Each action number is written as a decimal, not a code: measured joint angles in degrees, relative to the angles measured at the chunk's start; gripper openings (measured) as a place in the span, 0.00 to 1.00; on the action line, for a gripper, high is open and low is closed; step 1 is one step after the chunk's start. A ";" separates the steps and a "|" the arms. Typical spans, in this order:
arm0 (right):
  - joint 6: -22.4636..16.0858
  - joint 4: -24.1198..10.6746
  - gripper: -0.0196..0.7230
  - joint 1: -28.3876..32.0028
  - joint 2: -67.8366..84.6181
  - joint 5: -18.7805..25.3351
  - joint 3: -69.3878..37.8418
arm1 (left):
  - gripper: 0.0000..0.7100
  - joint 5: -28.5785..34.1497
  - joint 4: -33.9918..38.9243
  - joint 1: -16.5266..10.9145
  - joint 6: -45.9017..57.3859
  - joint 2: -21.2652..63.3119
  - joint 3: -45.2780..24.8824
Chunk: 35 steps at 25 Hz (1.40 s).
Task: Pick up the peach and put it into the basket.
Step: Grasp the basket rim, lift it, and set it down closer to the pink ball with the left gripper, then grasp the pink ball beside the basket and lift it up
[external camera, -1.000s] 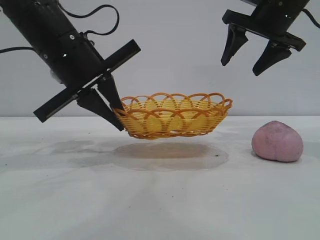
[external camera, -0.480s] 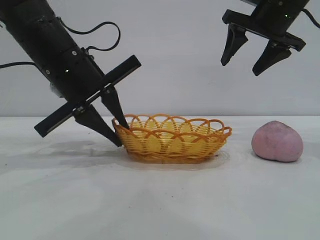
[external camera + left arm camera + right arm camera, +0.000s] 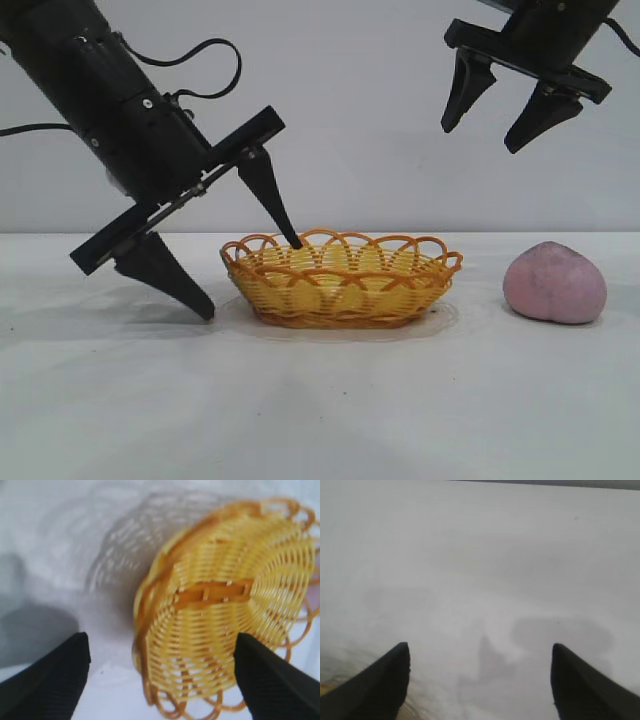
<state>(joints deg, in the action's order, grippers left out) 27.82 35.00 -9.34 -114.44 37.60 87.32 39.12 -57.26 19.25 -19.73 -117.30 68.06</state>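
A white table [image 3: 320,400] is filling the lower part of the exterior view, and a plain pale grey wall [image 3: 350,120] is standing behind it. The table surface is matte and is showing soft grey shadows under the arms.

The left arm [image 3: 100,90] is the biggest thing on the scene. It is black, with a black cable looping behind it, and it is leaning down from the upper left toward the middle of the table. The left gripper [image 3: 245,270] is spread wide: one fingertip is hanging just over the left rim of the basket, and the other one is pointing down to the table just beside the basket. It is holding nothing.

The basket [image 3: 340,280] is sitting flat on the table, near the middle. It is a shallow oval with yellow weave and an orange rim of loops. In the left wrist view the basket [image 3: 225,610] is showing between the two black fingers [image 3: 50,680].

The right gripper [image 3: 487,130] is hanging high at the upper right, also spread wide and empty, well above the table.

The peach [image 3: 555,283] is resting on the table to the right of the basket, apart from it. It is a rounded pinkish-mauve lump with a matte skin, smaller than the basket.
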 joint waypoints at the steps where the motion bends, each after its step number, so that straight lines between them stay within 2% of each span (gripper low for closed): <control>1: 0.00 0.00 0.72 0.00 0.00 0.00 0.00 | 0.74 1.24 2.39 0.00 0.00 0.00 0.87; 4: 0.00 0.00 0.72 0.00 0.00 0.00 0.00 | 0.74 5.31 10.83 0.00 0.75 0.00 4.18; 5: 0.00 0.00 0.72 0.00 0.00 0.00 0.00 | 0.78 7.02 14.18 0.00 1.69 0.00 5.64; 14: 0.00 0.00 0.72 0.00 0.00 0.00 0.00 | 0.78 24.99 43.11 0.00 8.41 0.00 19.76; 18: 0.00 0.00 0.72 0.00 0.00 0.00 0.00 | 0.78 29.22 55.29 0.00 10.56 0.00 22.96; 20: 0.00 0.00 0.72 0.00 0.00 0.00 0.00 | 0.64 29.78 60.32 0.00 10.61 0.00 23.06; 23: 0.00 0.00 0.72 0.00 0.00 0.00 0.00 | 0.49 29.79 64.40 -0.36 10.61 0.00 23.06; 26: 0.00 0.00 0.72 0.00 0.00 0.00 0.00 | 0.51 29.79 64.66 -3.17 10.61 0.00 23.06; 28: 0.00 0.00 0.72 0.00 0.00 0.00 0.00 | 0.51 29.79 64.28 -6.31 10.61 0.00 23.06; 29: 0.00 0.00 0.72 0.00 0.00 0.00 0.00 | 0.45 29.79 64.06 -8.03 10.61 0.00 23.06; 30: 0.00 0.00 0.72 0.00 0.00 0.00 0.00 | 0.48 29.79 63.71 -9.47 10.61 0.00 23.06; 32: 0.00 0.00 0.72 0.00 0.00 0.00 0.00 | 0.48 29.79 62.56 -12.71 11.11 0.00 23.06; 35: 0.00 0.00 0.72 0.00 0.00 0.00 0.00 | 0.48 29.79 60.02 -16.18 12.23 0.43 23.06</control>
<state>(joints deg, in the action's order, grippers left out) 27.82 35.00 -9.34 -114.44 37.60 87.32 68.91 2.77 3.07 -7.50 -116.88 91.11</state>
